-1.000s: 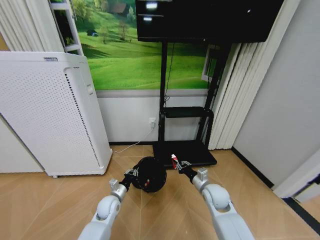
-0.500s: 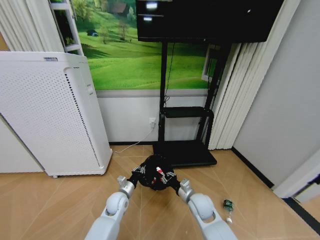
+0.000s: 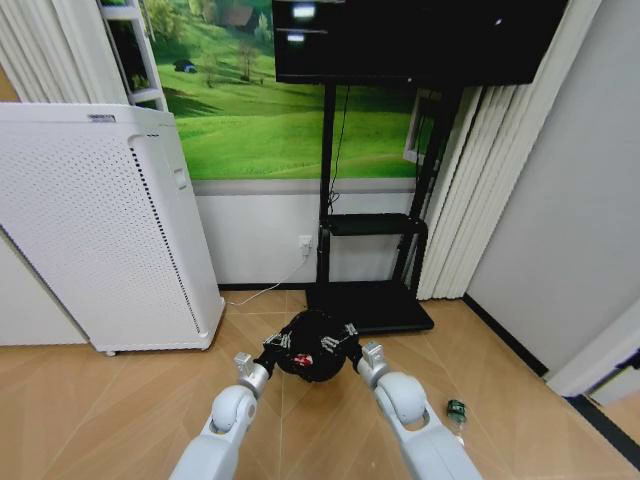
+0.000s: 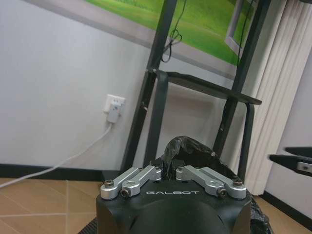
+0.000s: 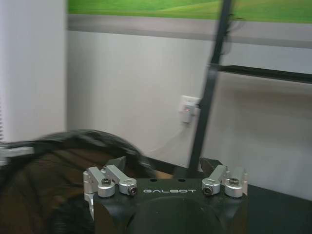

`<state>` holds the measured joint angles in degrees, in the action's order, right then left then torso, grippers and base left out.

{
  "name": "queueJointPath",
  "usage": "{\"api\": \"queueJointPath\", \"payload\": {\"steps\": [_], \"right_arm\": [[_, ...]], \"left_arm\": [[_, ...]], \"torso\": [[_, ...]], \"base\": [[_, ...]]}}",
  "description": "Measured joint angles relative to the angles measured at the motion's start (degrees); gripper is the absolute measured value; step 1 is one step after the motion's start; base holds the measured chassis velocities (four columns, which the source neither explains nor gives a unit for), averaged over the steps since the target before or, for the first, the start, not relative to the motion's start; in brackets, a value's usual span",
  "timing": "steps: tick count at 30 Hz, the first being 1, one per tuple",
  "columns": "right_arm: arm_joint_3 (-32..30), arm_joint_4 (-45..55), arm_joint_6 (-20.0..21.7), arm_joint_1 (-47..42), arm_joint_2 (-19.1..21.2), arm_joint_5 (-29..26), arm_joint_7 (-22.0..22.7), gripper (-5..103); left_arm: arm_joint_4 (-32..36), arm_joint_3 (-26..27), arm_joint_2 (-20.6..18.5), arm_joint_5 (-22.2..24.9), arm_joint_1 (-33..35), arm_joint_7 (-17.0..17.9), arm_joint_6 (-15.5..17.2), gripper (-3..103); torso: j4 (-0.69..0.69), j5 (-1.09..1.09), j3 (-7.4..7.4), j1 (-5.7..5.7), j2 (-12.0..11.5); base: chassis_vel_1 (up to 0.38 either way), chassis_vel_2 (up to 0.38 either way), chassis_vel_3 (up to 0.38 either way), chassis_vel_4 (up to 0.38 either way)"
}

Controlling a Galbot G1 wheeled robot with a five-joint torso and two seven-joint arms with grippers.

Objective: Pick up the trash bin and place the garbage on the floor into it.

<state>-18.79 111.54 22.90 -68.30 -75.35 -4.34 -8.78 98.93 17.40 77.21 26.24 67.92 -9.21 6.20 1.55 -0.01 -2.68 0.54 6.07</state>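
My left gripper holds the rim of the trash bin, raised above the floor, my right gripper sits over its far rim above a red scrap, and the green bottle lies well to the right.

Checking my rig. Both arms glossy white, rounded bulbous shells, narrowing to silver metal cuffs before black wrists. Left gripper: black housing, white "GALBOT" lettering on front edge, paired silver linkage bars each side, dark screw heads at pivots. Right gripper: same black body, same "GALBOT" mark, silver knuckle blocks with dark screws, black fingers rising behind them.
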Motion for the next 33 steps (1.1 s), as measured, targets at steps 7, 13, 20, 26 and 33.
{"api": "queueJointPath", "payload": {"steps": [7, 13, 20, 26, 33], "right_arm": [[-8.3, -4.0, -0.7, -5.6, -1.9, -5.2, 9.6, 100], [-9.9, -7.1, -3.4, -7.6, -3.6, -6.0, 9.6, 100], [-10.1, -8.0, -4.4, -7.5, -4.0, -7.2, 9.3, 100], [-10.4, -8.3, -4.7, -7.2, -3.7, -7.7, 8.9, 100], [-10.6, -8.7, -5.2, -7.3, -3.5, -7.7, 8.4, 100]], "left_arm": [[5.7, 7.2, -3.8, 0.4, 6.4, -1.6, -0.2, 7], [8.5, 10.3, -4.7, 0.9, 10.1, -2.5, -0.2, 7], [9.8, 11.1, -4.2, 0.9, 11.6, -2.7, -0.2, 7], [10.0, 11.1, -4.0, 0.7, 11.9, -2.7, -0.2, 7], [10.0, 10.9, -4.2, 0.6, 11.8, -2.7, -0.2, 7]], "torso": [[0.0, 0.01, 0.0, 0.0, 0.0], [-0.02, 0.01, 0.01, 0.0, 0.0], [-0.02, 0.0, 0.0, 0.0, 0.0], [-0.01, 0.01, 0.0, 0.0, 0.0], [-0.01, -0.03, 0.0, 0.0, 0.0]], "base": [[0.0, 0.0, 0.0, 0.0], [0.0, 0.0, 0.0, 0.0], [-0.024, -0.027, 0.021, 0.012], [-0.136, -0.138, 0.134, 0.137], [-0.22, -0.223, 0.219, 0.228]]}}
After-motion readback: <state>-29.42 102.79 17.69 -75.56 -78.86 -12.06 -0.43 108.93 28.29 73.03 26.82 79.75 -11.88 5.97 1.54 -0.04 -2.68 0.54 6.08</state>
